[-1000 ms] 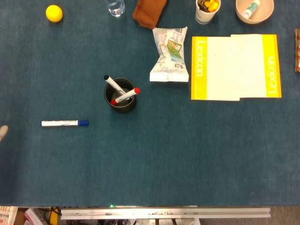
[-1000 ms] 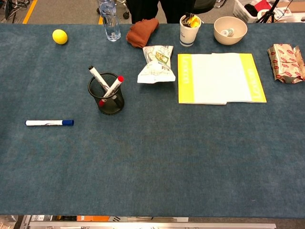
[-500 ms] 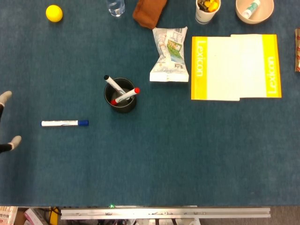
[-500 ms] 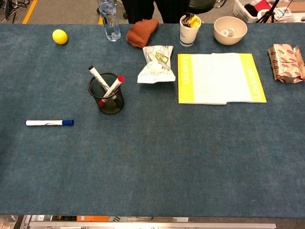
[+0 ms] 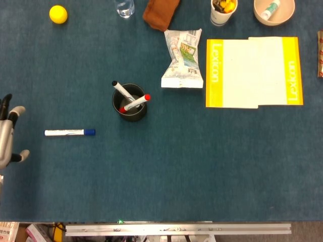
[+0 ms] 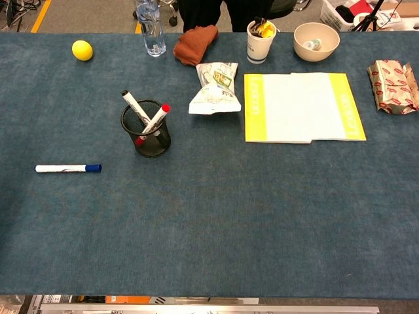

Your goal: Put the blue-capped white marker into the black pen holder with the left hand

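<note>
Spreading wide, the blue counter [image 5: 166, 171]. Lying flat left of the black pen holder [image 5: 130, 105], the blue-capped white marker [image 5: 69, 132]. Hovering at the counter's left edge, fingers apart and holding nothing, the left hand [image 5: 9, 136]. Risking a rolling marker under a clumsy pinch, or snagging on the holder's two pens.

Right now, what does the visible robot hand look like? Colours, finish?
Only the left hand shows, at the head view's left edge: grey-silver body, pale rounded fingers with dark segments. No cables, markings or sleeve visible. The chest view shows no hand, and the right one appears nowhere.

matt felt-like tablecloth [image 5: 202, 161], wire-mesh pen holder [image 6: 148, 134]
</note>
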Tool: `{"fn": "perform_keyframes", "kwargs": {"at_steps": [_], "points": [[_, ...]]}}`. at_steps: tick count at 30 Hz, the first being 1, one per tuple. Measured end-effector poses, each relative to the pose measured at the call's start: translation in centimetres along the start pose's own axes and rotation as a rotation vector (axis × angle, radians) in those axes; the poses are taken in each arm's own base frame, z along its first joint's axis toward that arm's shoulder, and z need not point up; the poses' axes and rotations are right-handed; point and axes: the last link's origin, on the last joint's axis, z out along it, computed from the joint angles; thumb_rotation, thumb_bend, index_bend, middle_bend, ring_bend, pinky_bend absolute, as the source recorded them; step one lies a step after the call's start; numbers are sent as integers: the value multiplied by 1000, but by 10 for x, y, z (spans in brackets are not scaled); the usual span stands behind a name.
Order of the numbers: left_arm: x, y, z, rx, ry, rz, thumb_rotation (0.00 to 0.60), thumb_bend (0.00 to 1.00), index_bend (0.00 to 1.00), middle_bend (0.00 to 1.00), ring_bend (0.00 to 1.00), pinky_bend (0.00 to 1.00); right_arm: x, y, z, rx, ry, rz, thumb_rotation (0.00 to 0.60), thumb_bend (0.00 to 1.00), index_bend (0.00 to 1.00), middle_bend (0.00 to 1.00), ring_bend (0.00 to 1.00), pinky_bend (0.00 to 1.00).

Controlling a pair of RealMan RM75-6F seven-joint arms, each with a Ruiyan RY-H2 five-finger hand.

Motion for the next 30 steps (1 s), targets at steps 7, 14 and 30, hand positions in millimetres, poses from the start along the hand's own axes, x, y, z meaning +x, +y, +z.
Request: {"fn": "perform_keyframes", "kwargs": {"at_steps": [7, 14, 30], "points": [[-5, 10, 10, 7, -28, -25, 600, 14, 218, 0, 0, 0, 1, 0, -2, -4, 1, -2, 600, 122, 333, 333, 296, 427], [-11, 22, 19, 33, -61, -49, 600, 15, 233, 0, 0, 0, 3, 1, -1, -6, 4, 6, 600, 122, 333, 337, 296, 427], [-40, 56, 36, 11, -149, 21, 600, 19, 269, 0, 0, 0, 9, 3, -3, -7, 15, 18, 600, 123, 333, 344, 296, 427]]}}
